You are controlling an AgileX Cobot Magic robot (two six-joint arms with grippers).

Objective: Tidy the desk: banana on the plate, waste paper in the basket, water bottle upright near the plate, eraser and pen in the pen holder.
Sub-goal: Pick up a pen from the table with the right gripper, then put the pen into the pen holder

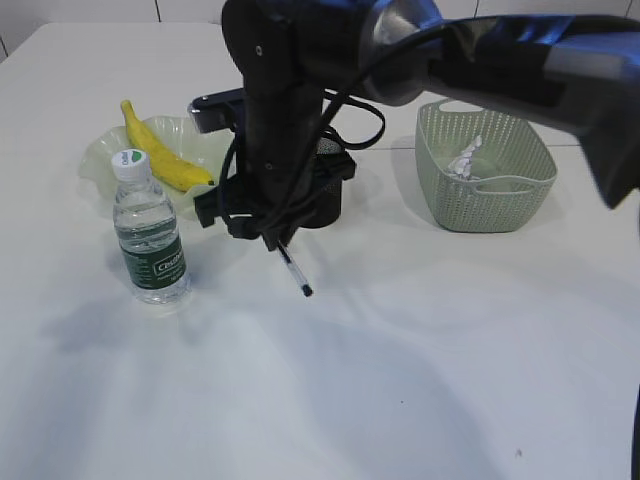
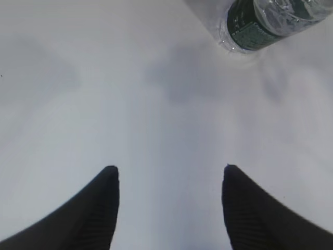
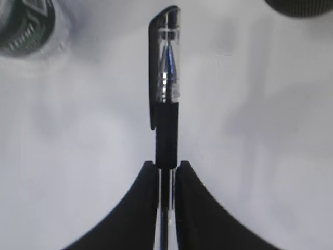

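We hold the pen above the counter, just in front of the holder.

Our right end effector (image 3: pixel 166 165) is clenched on the pen (image 3: pixel 165 78) by its barrel, plain end hanging down toward the near side. We judge it light, stiff and smooth, so it could swivel in this narrow grip; a hold nearer mid-barrel seems steadier. Our left end effector (image 2: pixel 170 179) hovers released over bare counter (image 1: pixel 400 380) near the upright bottle (image 1: pixel 150 235). The holder (image 1: pixel 328 195) sits behind the arm.
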